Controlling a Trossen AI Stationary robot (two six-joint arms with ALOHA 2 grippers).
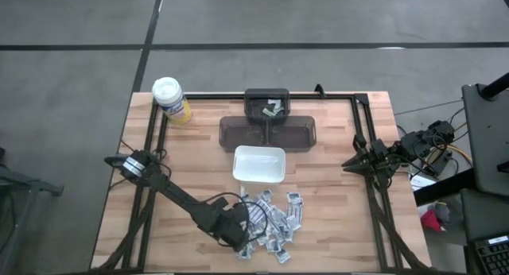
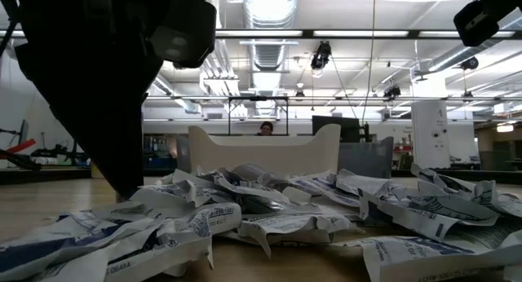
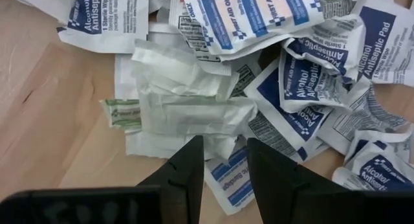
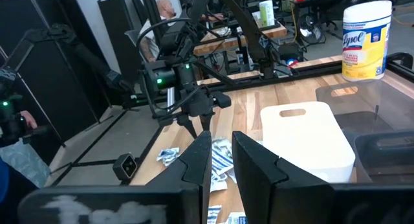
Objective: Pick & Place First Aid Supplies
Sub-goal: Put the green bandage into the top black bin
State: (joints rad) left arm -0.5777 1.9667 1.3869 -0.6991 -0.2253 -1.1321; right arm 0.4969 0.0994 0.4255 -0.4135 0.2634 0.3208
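The left pincer (image 1: 238, 242) (seen from above) hides part of the packets (image 1: 274, 219).

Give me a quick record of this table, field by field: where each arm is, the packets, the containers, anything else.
left gripper: low over the packet pile's left edge, fingers slightly apart, nothing visibly held
right gripper: waiting at the table's right edge, nothing held
first aid packets: loose heap on the table, near edge, in front of the white dish
white dish: mid-table, looks empty
dark bin: behind the dish, a few packets in its back compartment
wipes canister: far left corner, yellow, white lid
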